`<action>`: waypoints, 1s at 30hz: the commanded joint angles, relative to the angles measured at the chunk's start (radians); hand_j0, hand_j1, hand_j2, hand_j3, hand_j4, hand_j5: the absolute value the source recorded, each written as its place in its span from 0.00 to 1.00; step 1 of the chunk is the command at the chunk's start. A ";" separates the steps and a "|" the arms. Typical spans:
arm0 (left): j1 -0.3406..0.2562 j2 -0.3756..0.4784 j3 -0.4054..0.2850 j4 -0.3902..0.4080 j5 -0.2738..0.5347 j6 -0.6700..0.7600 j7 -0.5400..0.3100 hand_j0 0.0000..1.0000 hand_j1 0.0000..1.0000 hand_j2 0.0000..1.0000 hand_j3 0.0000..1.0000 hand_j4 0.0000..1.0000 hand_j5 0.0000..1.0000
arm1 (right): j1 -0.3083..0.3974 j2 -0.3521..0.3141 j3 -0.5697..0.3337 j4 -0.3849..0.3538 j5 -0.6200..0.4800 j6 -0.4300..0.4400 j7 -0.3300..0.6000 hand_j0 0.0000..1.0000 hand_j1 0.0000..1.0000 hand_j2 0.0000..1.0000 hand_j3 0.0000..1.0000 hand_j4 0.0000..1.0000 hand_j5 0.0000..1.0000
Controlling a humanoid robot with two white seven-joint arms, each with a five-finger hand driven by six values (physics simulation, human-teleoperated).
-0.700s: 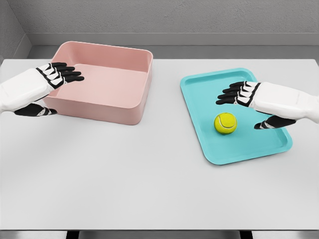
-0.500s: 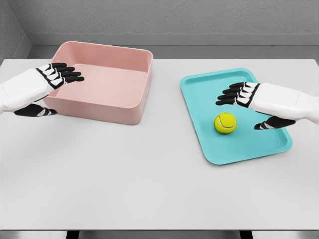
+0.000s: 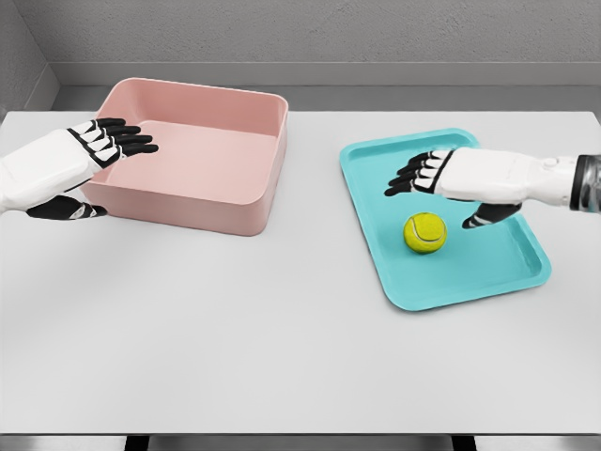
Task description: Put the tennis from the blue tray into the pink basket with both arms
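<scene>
Right robot hand advanced left over tennis ball.

The yellow-green tennis ball rests on the floor of the blue tray, near its middle. The pink basket sits well left of the tray, open-topped.

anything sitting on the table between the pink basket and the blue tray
No. In the head view, only bare white table separates the pink basket from the blue tray. The tennis ball lies inside the tray.
</scene>
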 commanded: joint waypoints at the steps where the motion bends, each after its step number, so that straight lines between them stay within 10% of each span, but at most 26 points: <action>1: 0.000 0.001 0.000 0.000 0.007 0.001 0.001 1.00 1.00 1.00 1.00 1.00 1.00 | 0.000 0.049 0.028 0.077 -0.004 0.002 0.020 1.00 1.00 1.00 1.00 1.00 1.00; 30: 0.000 0.001 0.000 -0.002 0.007 0.001 0.001 1.00 1.00 1.00 1.00 1.00 1.00 | -0.002 0.167 0.102 0.256 0.085 0.002 0.024 0.98 0.98 0.98 0.98 0.98 0.98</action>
